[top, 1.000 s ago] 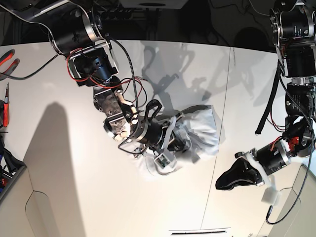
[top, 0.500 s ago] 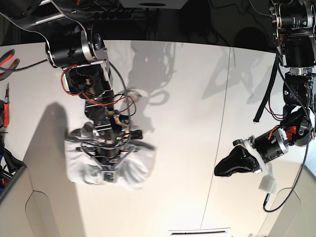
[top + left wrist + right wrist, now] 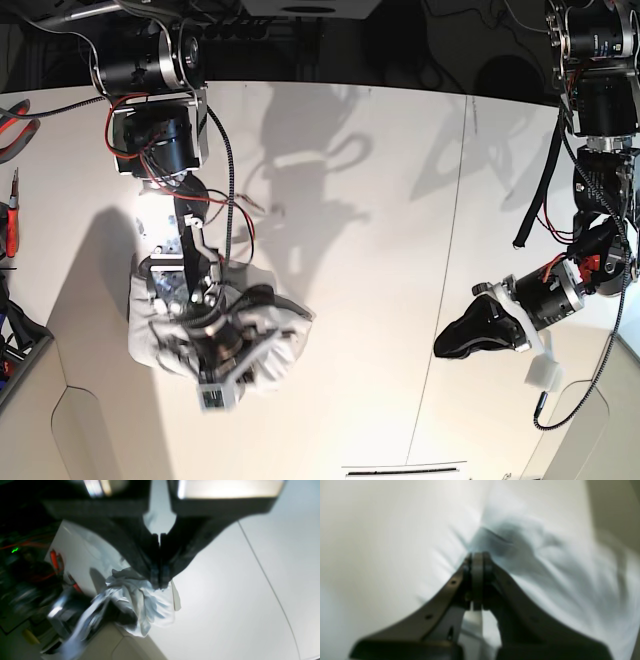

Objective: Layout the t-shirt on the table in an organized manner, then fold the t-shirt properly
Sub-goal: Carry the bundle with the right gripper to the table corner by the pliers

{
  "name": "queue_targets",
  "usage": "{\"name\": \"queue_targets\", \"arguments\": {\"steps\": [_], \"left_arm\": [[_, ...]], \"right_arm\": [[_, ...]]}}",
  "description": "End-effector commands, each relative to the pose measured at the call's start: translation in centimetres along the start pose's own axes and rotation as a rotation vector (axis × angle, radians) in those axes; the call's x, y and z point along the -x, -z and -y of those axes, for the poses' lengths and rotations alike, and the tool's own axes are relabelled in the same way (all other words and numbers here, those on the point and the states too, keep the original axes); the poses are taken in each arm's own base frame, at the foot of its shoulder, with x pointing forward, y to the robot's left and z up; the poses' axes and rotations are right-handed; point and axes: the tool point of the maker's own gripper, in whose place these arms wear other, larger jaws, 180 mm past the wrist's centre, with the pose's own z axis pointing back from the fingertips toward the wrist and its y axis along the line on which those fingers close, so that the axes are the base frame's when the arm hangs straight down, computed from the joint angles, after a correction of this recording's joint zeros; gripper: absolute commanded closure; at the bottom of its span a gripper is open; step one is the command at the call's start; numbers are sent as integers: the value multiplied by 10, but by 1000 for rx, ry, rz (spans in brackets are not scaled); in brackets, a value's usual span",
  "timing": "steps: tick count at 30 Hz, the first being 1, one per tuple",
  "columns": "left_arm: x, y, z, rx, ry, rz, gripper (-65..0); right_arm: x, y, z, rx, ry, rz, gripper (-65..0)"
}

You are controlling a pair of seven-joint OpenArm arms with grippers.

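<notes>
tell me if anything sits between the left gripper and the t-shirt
Nothing visible does. The left gripper hangs shut over bare table, and only open tabletop lies between it and the bunched t-shirt, which the right gripper has pinched.

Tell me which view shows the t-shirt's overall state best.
Base: the t-shirt shows as one crumpled bundle on the table under the right gripper. The right wrist view gives only blurred cloth at its tips; the left wrist view shows it distant and blurred.
</notes>
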Motion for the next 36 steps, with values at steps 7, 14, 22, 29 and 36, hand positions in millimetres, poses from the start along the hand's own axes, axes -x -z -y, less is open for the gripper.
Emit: {"name": "queue_targets", "arguments": {"steps": [7, 14, 22, 29, 36], "left_arm": [[-22, -3, 4, 19, 28, 59, 0], [-2, -6, 3, 12, -2, 29, 0], [7, -1, 9, 27, -33, 30, 0], [12, 16, 28, 73, -82, 62, 0], [14, 23, 36, 91, -101, 72, 0]], "right_arm": [[-87, -46, -53, -358, -262, 214, 0], [-70, -48, 26, -217, -423, 126, 0], [-33, -22, 86, -192, -314, 103, 0], [29, 6, 119, -156, -268, -13, 0], [93, -3, 123, -153, -282, -176, 0]]}}
